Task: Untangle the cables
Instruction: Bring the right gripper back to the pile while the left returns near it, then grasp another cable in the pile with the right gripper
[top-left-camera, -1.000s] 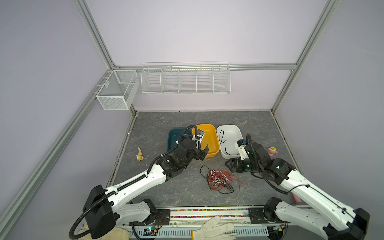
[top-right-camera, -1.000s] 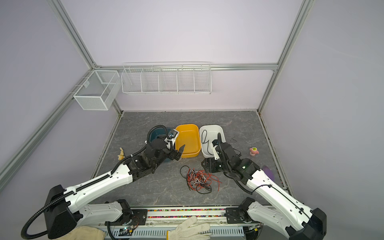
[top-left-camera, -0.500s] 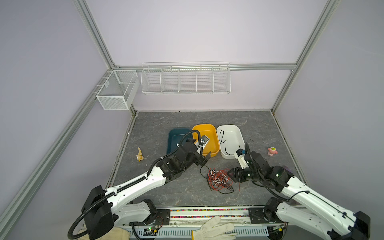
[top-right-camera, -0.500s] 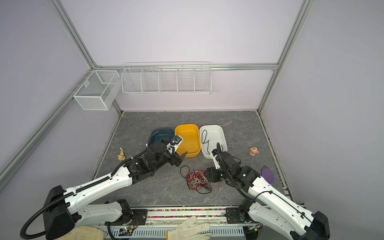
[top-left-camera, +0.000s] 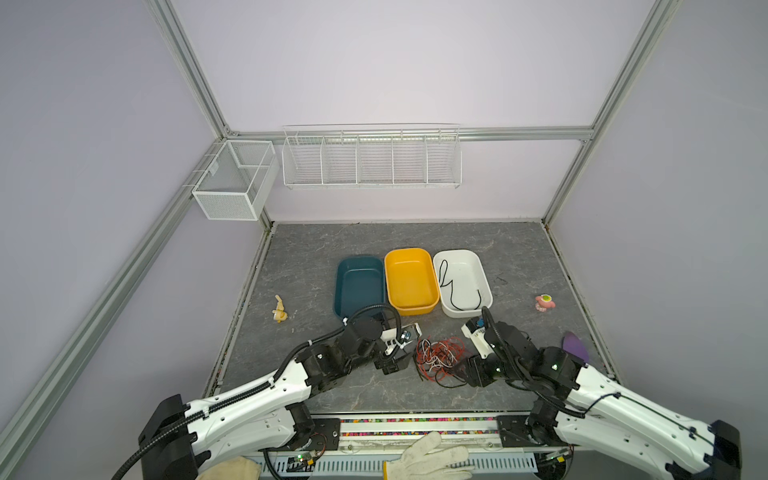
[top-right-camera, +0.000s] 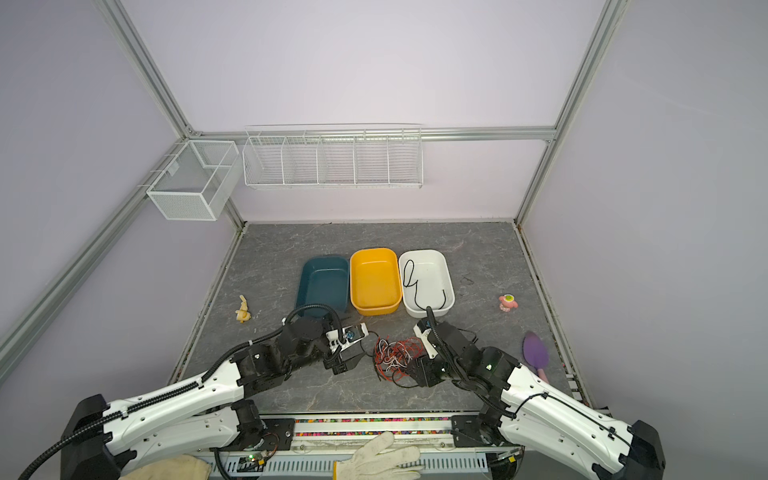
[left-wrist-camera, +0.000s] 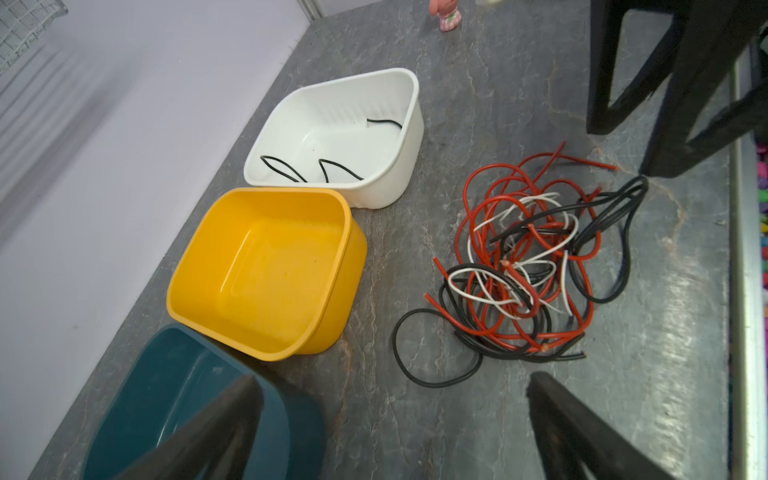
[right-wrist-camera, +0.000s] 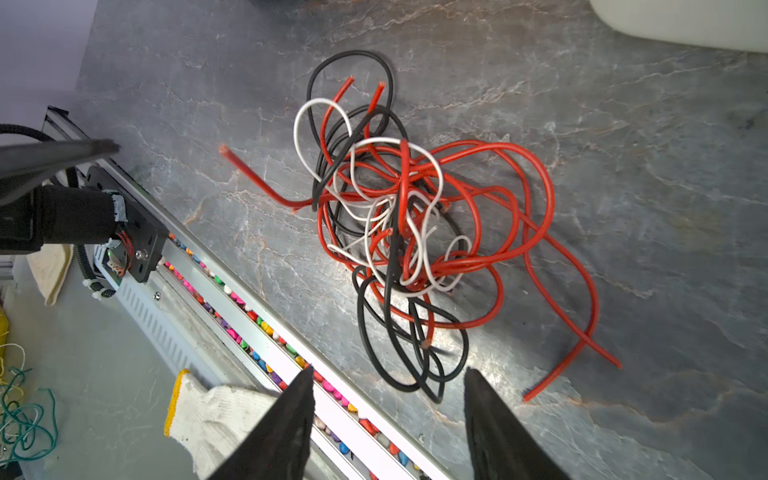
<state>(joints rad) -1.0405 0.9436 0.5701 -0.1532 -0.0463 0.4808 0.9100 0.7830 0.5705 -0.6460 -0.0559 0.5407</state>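
**A:** Both top views first. Where is the tangle?

**B:** The cables (top-left-camera: 440, 359) (top-right-camera: 395, 357) lie in one knot of red, black and white on the desk (top-left-camera: 311, 257). I place everything else from that knot. My left hand (top-left-camera: 399, 362) sits just beside it on my left. My right hand (top-left-camera: 469, 369) sits just beside it on my right. So the knot is between my two hands.

**A:** Is your left hand holding any of it?

**B:** No. In the left wrist view that hand (left-wrist-camera: 392, 380) is released, with its fingers (left-wrist-camera: 232, 415) spread wide. The knot (left-wrist-camera: 532, 257) lies ahead of them. Its nearest black loop comes about level with the tips and touches neither.

**A:** And your right hand?

**B:** In the right wrist view it (right-wrist-camera: 388, 370) is not clenched on anything, and the fingers (right-wrist-camera: 494, 424) stand apart. The knot (right-wrist-camera: 407, 232) is just ahead of them. Its nearest black loops reach into the gap between the tips. I cannot tell whether a finger brushes them.

**A:** Is anything lying apart from the knot?

**B:** Yes. Beyond the knot stands a white tub (top-left-camera: 484, 286) with a loose black cable (top-left-camera: 441, 272) lying inside it, well apart from both hands.
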